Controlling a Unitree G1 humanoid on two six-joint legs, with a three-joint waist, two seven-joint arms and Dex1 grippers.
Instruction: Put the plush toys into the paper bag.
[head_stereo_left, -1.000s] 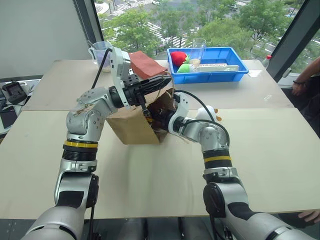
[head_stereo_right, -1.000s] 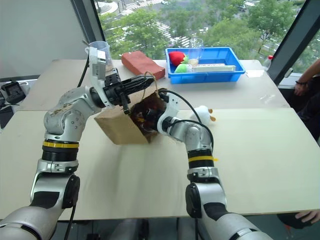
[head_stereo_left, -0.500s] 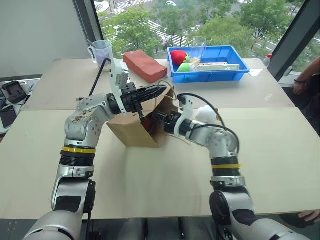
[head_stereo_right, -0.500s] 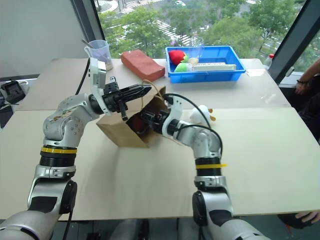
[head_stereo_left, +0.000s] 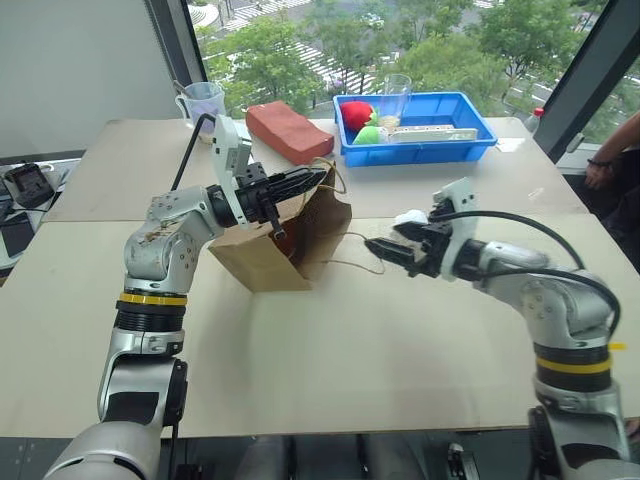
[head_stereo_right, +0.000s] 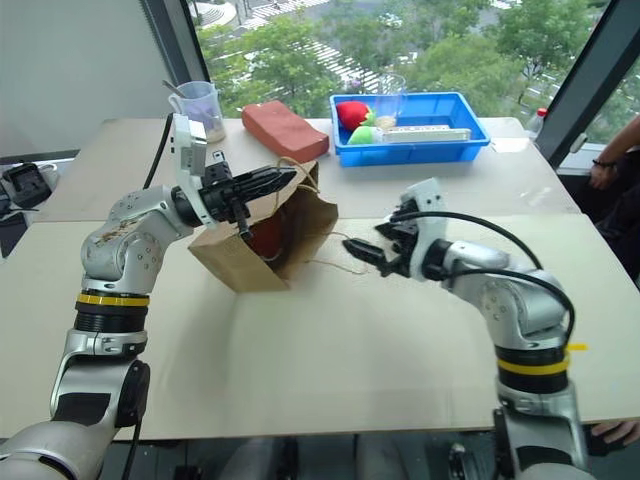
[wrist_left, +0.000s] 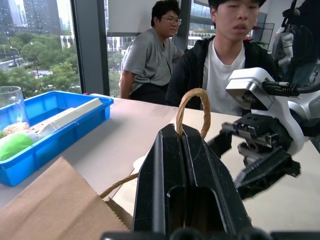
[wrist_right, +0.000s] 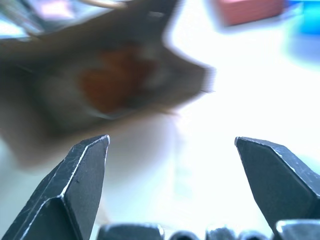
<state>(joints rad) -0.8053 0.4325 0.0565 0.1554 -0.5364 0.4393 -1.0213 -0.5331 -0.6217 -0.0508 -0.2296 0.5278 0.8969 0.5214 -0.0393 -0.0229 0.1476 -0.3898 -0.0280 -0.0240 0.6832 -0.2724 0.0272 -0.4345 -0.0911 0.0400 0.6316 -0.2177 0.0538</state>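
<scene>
On the table (head_stereo_left: 300, 370), left gripper (head_stereo_left: 318, 180) is clamped on the paper bag (head_stereo_left: 265, 255) handle to keep its mouth open; brown-orange toy (head_stereo_right: 266, 237) sits inside. Right gripper (head_stereo_left: 380, 250), jaws apart and empty, is beside the white toy (head_stereo_left: 409, 218).

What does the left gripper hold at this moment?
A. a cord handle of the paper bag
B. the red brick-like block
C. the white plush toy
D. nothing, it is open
A: the left gripper is shut on the looped cord handle, which keeps the paper bag open.
</scene>
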